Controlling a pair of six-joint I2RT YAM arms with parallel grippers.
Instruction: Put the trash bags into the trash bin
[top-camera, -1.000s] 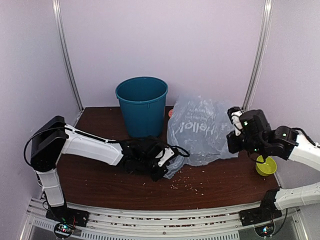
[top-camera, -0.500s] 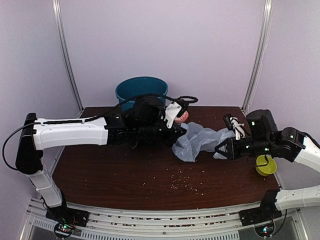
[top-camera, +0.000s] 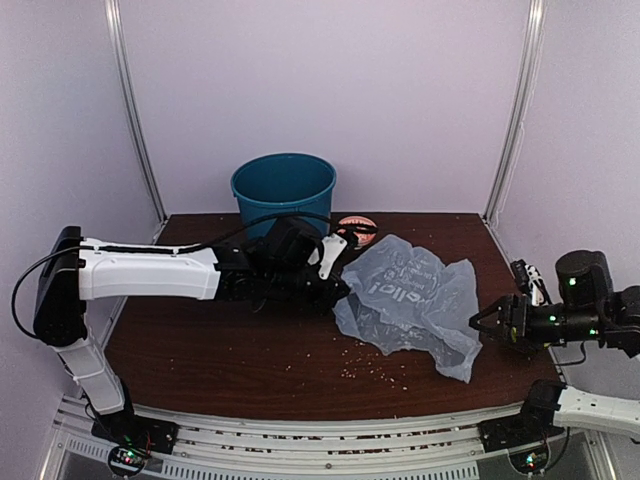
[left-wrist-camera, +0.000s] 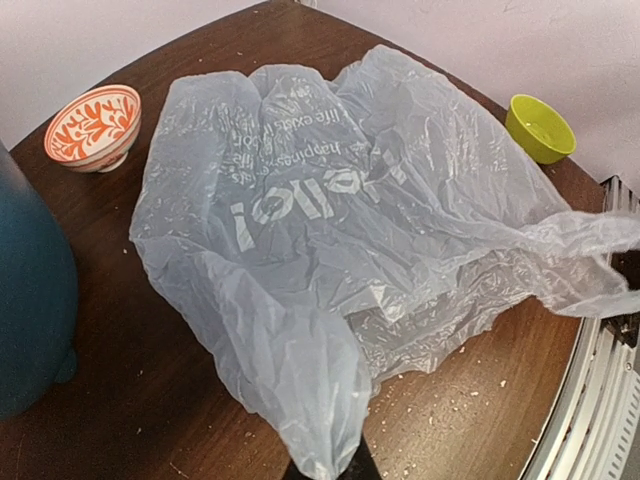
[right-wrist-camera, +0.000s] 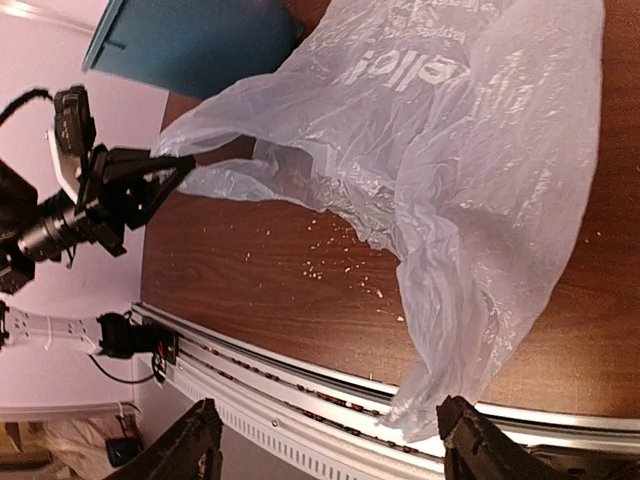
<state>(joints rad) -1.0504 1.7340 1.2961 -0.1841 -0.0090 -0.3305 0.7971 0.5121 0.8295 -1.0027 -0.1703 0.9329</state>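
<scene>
Two robot arms reach over one dark wooden table (top-camera: 200, 340). One teal trash bin (top-camera: 284, 195) stands upright at 12 o'clock on the table's far edge. One translucent grey-blue trash bag (top-camera: 410, 300) with white lettering lies spread and crumpled on the table at about 4 o'clock from the bin, wholly outside it. The left gripper (top-camera: 335, 292) sits just in front of the bin with its fingers closed on the bag's 9 o'clock edge, lifting that corner slightly. The right gripper (top-camera: 480, 322) hovers at 3 o'clock, just beside the bag; its two fingers are spread wide and hold nothing, and the bag's drooping corner hangs between them in the right wrist view. There are two small bowls: one red-patterned bowl (top-camera: 357, 225) at 1 o'clock beside the bin; one lime-green bowl (left-wrist-camera: 540, 128) beyond the bag, near the table's edge. Many pale crumbs (top-camera: 365, 365) dot the wood toward 6 o'clock.
</scene>
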